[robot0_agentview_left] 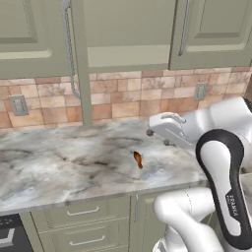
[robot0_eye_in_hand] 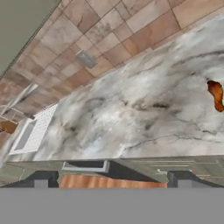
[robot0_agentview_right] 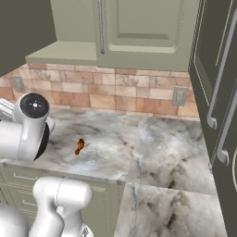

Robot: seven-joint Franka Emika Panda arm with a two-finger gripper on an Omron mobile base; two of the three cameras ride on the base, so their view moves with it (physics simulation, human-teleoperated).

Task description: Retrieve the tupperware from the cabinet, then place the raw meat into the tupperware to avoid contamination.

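Note:
The raw meat (robot0_agentview_left: 138, 159) (robot0_agentview_right: 79, 146), a small reddish-brown chunk, lies on the marble counter (robot0_agentview_left: 59, 162) about midway between its front and back edges. It also sits at the right edge of the hand view (robot0_eye_in_hand: 216, 95). My gripper (robot0_agentview_left: 153, 129) (robot0_eye_in_hand: 111, 179) hovers above the counter, just right of and behind the meat. It is open with nothing between its fingertips (robot0_eye_in_hand: 41, 177). The olive-green cabinet (robot0_agentview_left: 128, 29) (robot0_agentview_right: 74, 23) hangs over the counter with one door swung out edge-on, and its plain interior shows. The tupperware is out of view.
Grey outlet plates (robot0_agentview_left: 18, 105) (robot0_agentview_left: 200, 91) (robot0_agentview_right: 179, 96) dot the brick backsplash. Drawers (robot0_agentview_left: 83, 212) run under the counter. A tall dark cabinet (robot0_agentview_right: 217, 69) stands at the right. A white basin-like fixture (robot0_eye_in_hand: 33, 131) lies farther along the counter.

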